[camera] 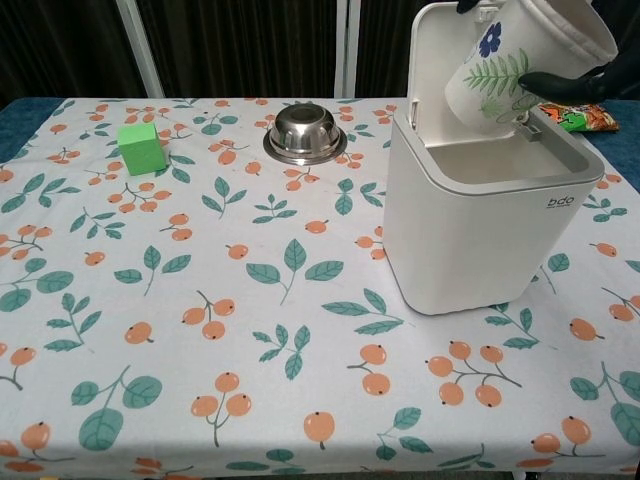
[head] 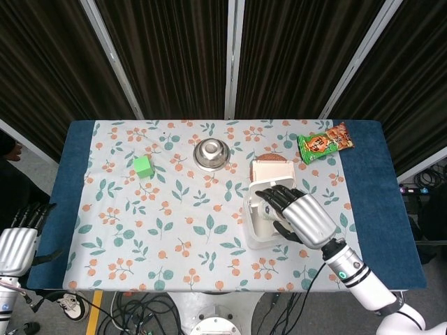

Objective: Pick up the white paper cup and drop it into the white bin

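At the lower left edge of the head view the left hand (head: 15,246) hangs off the table, fingers straight and holding nothing. Right of centre, the white bin (camera: 480,235) stands lid-up, and in the chest view's upper right the white paper cup (camera: 520,60) tilts over its opening, let go by the right hand (head: 300,215). The cup is likely light, thin-walled and easily crushed, so a gentle hold around the side suits it.

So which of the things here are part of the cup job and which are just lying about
Part of the job:
white paper cup, dropping into the bin
white bin, lid open
right hand, letting go of the cup

Lying about:
green cube
steel bowl
snack packet
left hand, idle at the table edge
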`<action>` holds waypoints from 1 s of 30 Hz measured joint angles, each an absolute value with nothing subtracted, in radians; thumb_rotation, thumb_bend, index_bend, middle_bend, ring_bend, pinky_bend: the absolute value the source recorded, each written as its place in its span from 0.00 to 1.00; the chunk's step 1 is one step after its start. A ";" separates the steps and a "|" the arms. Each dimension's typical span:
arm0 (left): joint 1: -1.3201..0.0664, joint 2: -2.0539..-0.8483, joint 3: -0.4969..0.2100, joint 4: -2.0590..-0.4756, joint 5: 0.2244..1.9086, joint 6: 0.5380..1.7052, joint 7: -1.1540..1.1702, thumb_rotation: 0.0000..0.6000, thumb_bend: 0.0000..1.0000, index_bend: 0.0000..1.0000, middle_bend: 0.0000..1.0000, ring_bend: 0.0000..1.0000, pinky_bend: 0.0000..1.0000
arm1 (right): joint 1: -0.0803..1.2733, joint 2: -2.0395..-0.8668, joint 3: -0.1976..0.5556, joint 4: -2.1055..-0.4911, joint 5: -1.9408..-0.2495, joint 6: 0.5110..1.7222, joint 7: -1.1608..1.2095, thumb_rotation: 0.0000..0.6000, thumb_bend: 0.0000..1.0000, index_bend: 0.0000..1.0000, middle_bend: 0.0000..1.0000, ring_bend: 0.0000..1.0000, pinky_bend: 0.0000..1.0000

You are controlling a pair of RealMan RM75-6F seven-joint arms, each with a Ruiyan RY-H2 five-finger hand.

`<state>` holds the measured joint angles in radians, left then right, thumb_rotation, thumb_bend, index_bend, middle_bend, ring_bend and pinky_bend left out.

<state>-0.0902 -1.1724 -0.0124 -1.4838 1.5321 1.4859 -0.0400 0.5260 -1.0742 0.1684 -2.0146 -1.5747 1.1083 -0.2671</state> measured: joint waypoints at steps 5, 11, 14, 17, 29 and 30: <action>-0.091 -1.173 -0.011 -1.481 1.535 1.483 -0.043 1.00 0.09 0.12 0.15 0.08 0.10 | 0.530 -1.083 0.160 -2.011 -1.612 1.126 -0.248 1.00 0.12 0.00 0.02 0.00 0.03; -0.092 -1.173 -0.012 -1.485 1.536 1.486 -0.040 1.00 0.09 0.12 0.15 0.08 0.10 | 0.517 -1.059 0.148 -2.015 -1.640 1.162 -0.209 1.00 0.12 0.00 0.02 0.00 0.03; -0.092 -1.172 -0.012 -1.486 1.538 1.486 -0.039 1.00 0.09 0.12 0.15 0.08 0.10 | 0.491 -1.041 0.141 -2.011 -1.655 1.211 -0.195 1.00 0.12 0.00 0.03 0.00 0.03; -0.091 -1.171 -0.012 -1.488 1.541 1.489 -0.039 1.00 0.09 0.12 0.15 0.08 0.10 | 0.444 -1.020 0.127 -1.989 -1.665 1.280 -0.179 1.00 0.12 0.00 0.02 0.00 0.03; -0.099 -1.157 -0.019 -1.520 1.568 1.511 -0.015 1.00 0.09 0.12 0.15 0.08 0.10 | 0.178 -1.055 0.041 -1.659 -1.614 1.566 -0.085 1.00 0.12 0.00 0.00 0.00 0.00; -0.100 -1.155 -0.018 -1.523 1.570 1.510 -0.012 1.00 0.09 0.12 0.15 0.08 0.10 | 0.164 -1.066 0.038 -1.628 -1.600 1.575 -0.071 1.00 0.12 0.00 0.00 0.00 0.00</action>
